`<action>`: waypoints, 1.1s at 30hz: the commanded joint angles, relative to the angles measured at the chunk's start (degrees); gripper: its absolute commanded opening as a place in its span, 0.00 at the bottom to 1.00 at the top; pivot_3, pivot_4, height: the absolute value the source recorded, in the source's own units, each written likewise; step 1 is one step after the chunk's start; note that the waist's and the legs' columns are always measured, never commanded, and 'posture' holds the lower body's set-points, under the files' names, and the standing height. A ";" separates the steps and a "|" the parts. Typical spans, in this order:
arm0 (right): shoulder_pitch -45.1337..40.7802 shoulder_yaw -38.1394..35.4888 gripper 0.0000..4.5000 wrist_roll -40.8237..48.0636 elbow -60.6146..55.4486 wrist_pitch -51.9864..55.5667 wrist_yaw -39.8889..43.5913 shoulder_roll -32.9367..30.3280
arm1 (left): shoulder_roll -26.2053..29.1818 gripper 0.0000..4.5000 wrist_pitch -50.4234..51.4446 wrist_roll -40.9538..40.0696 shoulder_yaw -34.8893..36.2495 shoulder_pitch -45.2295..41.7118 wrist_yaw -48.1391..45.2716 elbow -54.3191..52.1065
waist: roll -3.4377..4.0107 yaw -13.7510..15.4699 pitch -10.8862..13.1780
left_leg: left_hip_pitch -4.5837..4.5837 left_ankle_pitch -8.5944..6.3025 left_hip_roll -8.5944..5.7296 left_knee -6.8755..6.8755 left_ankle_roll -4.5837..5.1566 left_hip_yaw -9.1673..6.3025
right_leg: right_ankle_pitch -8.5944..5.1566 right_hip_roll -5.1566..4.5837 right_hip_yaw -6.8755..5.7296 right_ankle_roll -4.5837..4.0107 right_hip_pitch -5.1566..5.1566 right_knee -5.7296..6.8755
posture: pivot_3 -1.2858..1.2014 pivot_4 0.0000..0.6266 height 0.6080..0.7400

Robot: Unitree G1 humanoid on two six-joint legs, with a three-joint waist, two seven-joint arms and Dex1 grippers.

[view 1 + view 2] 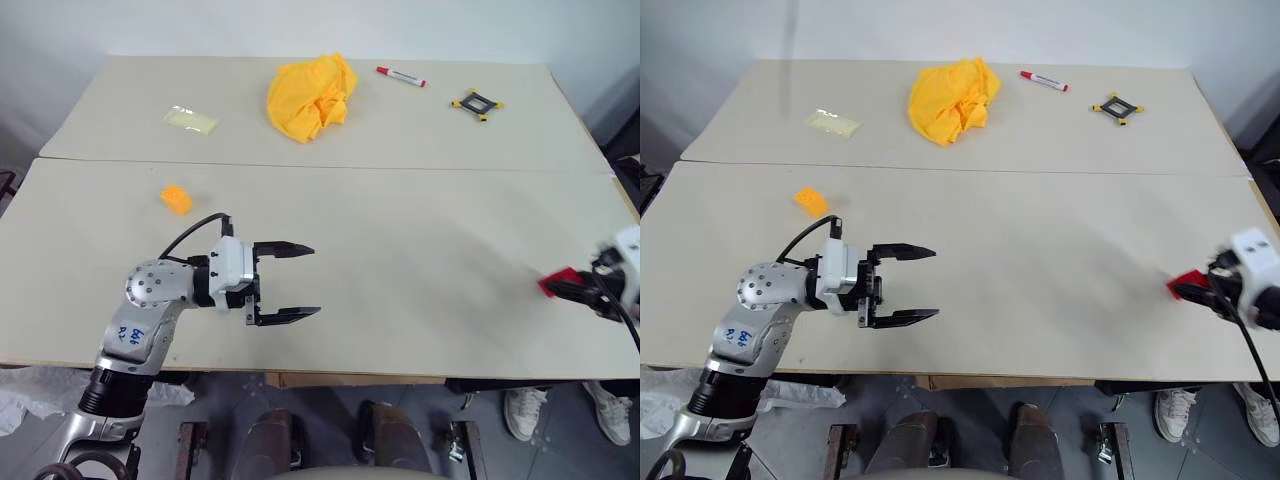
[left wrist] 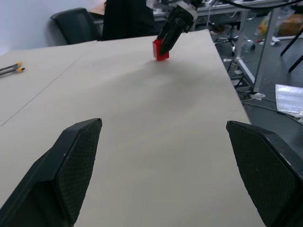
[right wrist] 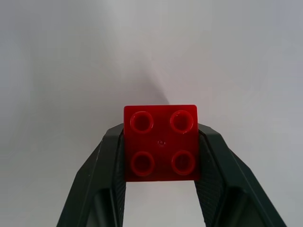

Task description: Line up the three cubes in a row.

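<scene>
The right end effector (image 3: 161, 142) pinches the red cube (image 3: 161, 142) between its two black fingers, one pad on each side wall, studs facing up toward the wrist. It sits low over the table (image 1: 400, 260) near the right-hand front edge, well away from everything else. The block looks light, hard and smooth-sided, so I'd judge that a squeeze across two flat opposite walls, as here, is the right hold; the plastic may slip if the pads catch only a corner, but it will not crush or bend.

The left end effector (image 1: 285, 283) hangs level above the front left of the table, pointing across toward the right, its fingers spread wide with nothing between them. Through that gap the red cube shows far off across the bare surface.

The orange-yellow cube (image 1: 176, 199) lies on the table just beyond and to the left of the left end effector, near it but apart from it, and a long way from the red one. It should handle the same way. I can't make out the green cube.

At the far side lie a crumpled yellow cloth (image 1: 312, 97), a red marker (image 1: 400, 76) and a black-and-yellow frame (image 1: 477, 103).
</scene>
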 commanded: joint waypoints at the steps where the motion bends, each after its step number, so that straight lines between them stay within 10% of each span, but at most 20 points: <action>1: -9.38 6.72 0.33 -1.57 -3.67 -5.99 9.30 -0.03 | 0.53 1.00 -0.20 -0.87 1.91 0.67 0.69 -1.07 | 0.00 -0.25 0.01 | -0.01 0.00 0.02 0.00 0.00 -0.02 | 0.00 0.00 -0.02 0.00 0.00 0.00 | 0.52 0.24 1.00; 10: -45.72 36.67 0.33 -21.11 14.47 -18.27 25.81 22.87 | 2.12 1.00 -0.17 -0.23 5.03 4.75 2.90 -1.45 | -0.02 -2.18 0.05 | -0.18 -0.02 0.05 0.01 -0.04 -0.12 | -0.03 0.02 -0.15 -0.06 -0.14 0.04 | 0.52 0.24 1.00; 22: -48.18 40.07 0.33 -29.92 23.45 -22.48 23.20 33.52 | 3.77 1.00 0.67 -0.29 7.23 8.39 6.64 -5.49 | -0.02 -2.16 0.05 | -0.86 -0.03 -0.22 0.18 0.02 -1.06 | -0.03 -0.27 -1.21 -0.05 -0.17 0.06 | 0.52 0.24 1.00; 31: -46.01 33.74 0.99 -27.53 20.65 -24.48 21.38 32.14 | 5.15 1.00 3.40 -2.97 11.72 9.33 8.46 -5.90 | -0.01 -2.22 0.06 | -0.79 -0.01 -0.20 0.20 -0.01 -1.07 | -0.04 -0.26 -1.24 -0.06 -0.07 0.02 | 0.52 0.24 1.00; 33: -43.92 28.16 0.99 -21.68 19.77 -27.89 23.90 31.02 | 5.66 1.00 3.23 -4.01 15.82 10.65 9.20 -4.66 | -0.01 -2.21 0.06 | -0.79 -0.01 -0.19 0.19 -0.01 -1.10 | -0.04 -0.25 -1.25 -0.06 -0.07 0.02 | 0.52 0.24 1.00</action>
